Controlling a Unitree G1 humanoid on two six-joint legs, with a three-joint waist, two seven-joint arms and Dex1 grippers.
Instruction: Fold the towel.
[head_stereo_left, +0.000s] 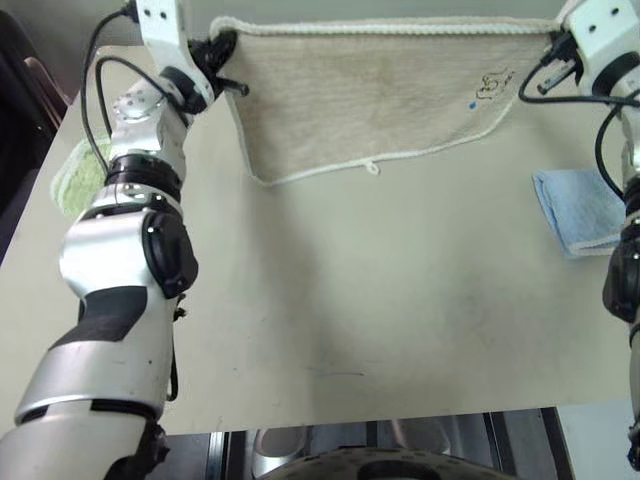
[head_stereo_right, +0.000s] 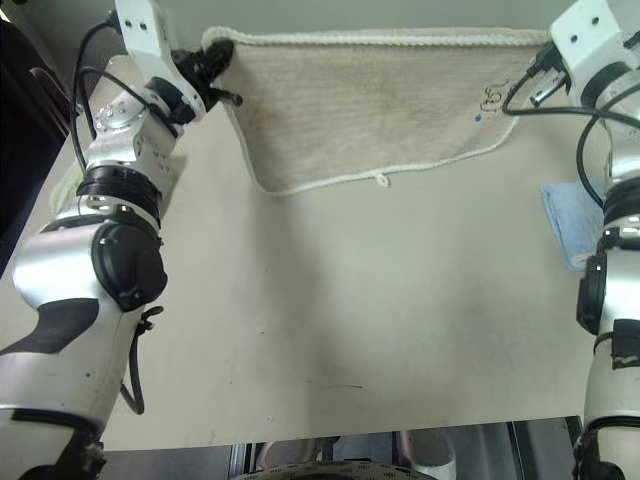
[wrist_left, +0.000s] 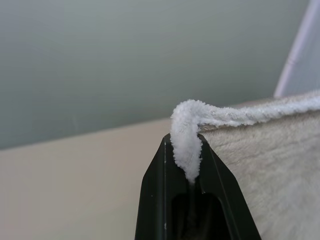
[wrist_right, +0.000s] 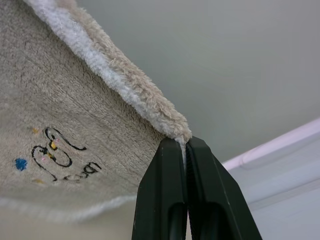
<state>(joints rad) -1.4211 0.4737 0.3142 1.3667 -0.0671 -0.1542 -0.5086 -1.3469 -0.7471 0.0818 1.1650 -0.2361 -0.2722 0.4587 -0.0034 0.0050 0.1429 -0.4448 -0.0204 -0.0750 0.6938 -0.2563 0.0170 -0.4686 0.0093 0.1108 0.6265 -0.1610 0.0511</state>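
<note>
Jaws of both grippers pinch towel (head_stereo_left: 380, 95) corners; blue cloth (head_stereo_left: 580, 208), green cloth (head_stereo_left: 78, 175) flank table (head_stereo_left: 350, 320).

Soft, even light is falling across the table (head_stereo_left: 400, 320), throwing only a faint shadow below the towel (head_stereo_left: 380, 100). Nothing is glaring; close up, the towel's corded edge is blurring slightly.

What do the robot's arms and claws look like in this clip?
Both arms have glossy silver-white shells with black joint rings and black patches. The left arm carries loose black cables looping by its wrist; the right arm has a black cable too. Each wrist ends in a white block. The left claw and right claw have smooth black tapered fingers.
</note>
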